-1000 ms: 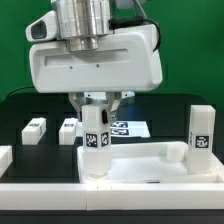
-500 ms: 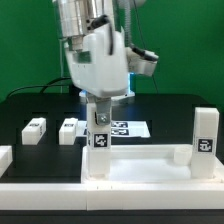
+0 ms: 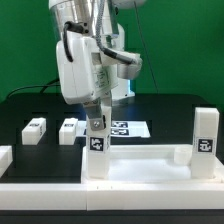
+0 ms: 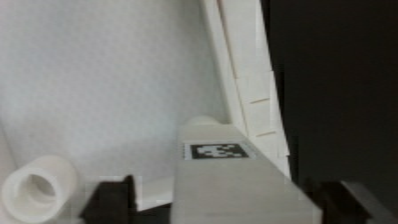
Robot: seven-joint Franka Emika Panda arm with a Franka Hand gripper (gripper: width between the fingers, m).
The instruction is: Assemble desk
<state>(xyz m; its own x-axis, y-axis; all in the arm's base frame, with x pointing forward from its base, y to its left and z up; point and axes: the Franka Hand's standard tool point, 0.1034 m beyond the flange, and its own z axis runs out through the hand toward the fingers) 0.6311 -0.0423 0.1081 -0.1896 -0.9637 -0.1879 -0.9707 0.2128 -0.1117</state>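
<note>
Black table [image 3: 170, 108] before a green backdrop: the desk's tabletop panel [image 3: 150, 166] lies at the front, with a leg [image 3: 97, 152] upright on its corner at the exterior view's left. The gripper [image 3: 97, 122] straddles the top of that leg, its fingers [image 4: 116, 197] parted and just clear of the sides.

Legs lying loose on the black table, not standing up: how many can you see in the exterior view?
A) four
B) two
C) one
B: one loose leg and a second loose leg lie side by side on the black table.
</note>
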